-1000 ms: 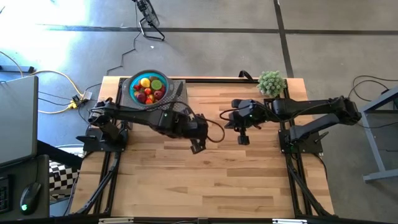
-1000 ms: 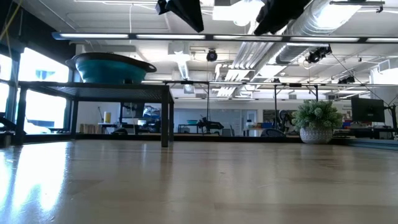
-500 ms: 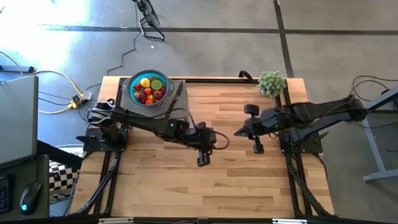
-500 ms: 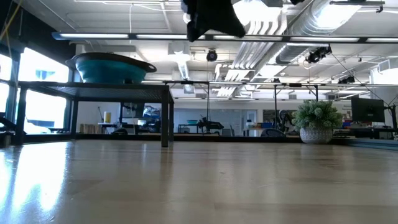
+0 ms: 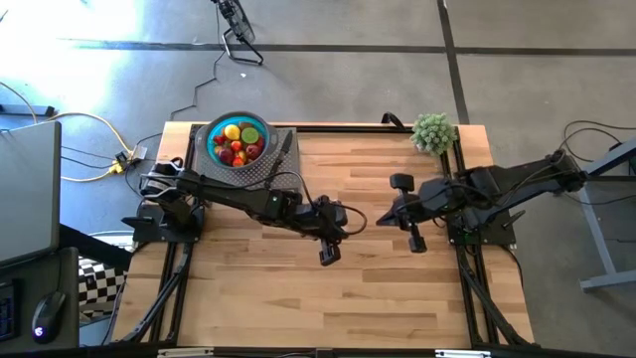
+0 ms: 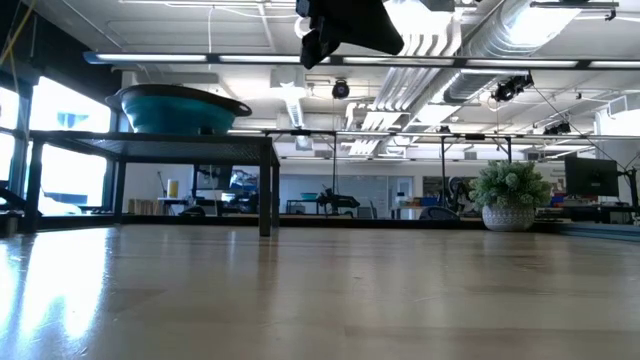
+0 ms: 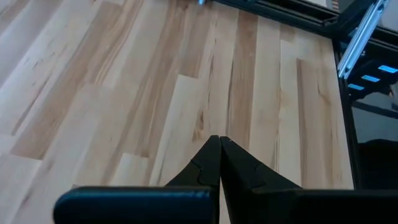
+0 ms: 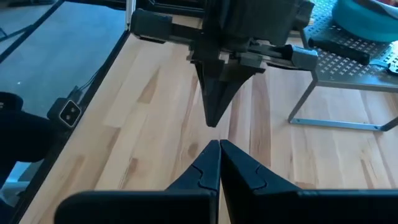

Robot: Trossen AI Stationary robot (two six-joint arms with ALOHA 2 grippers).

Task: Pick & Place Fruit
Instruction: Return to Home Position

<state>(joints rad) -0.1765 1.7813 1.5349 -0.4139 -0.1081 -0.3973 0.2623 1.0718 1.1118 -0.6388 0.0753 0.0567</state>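
Along the near half of the table (image 5: 298, 298), pale wooden planks run left to right. Over mid-table the left gripper (image 5: 329, 256) hangs with its jaws clenched tip to tip, grasping nothing. Near it on the right, the right gripper (image 5: 417, 243) is clenched the same way. At the far left, a perforated metal shelf (image 5: 288, 134) carries the teal bowl (image 5: 213, 137) holding the fruit (image 5: 237, 147), with a black knife (image 5: 285, 149) beside it. A potted plant (image 5: 433, 132) stands at the far right. Beyond lie grey floor (image 5: 397, 80), windows (image 6: 60, 150) and ceiling ducts (image 6: 520, 30)
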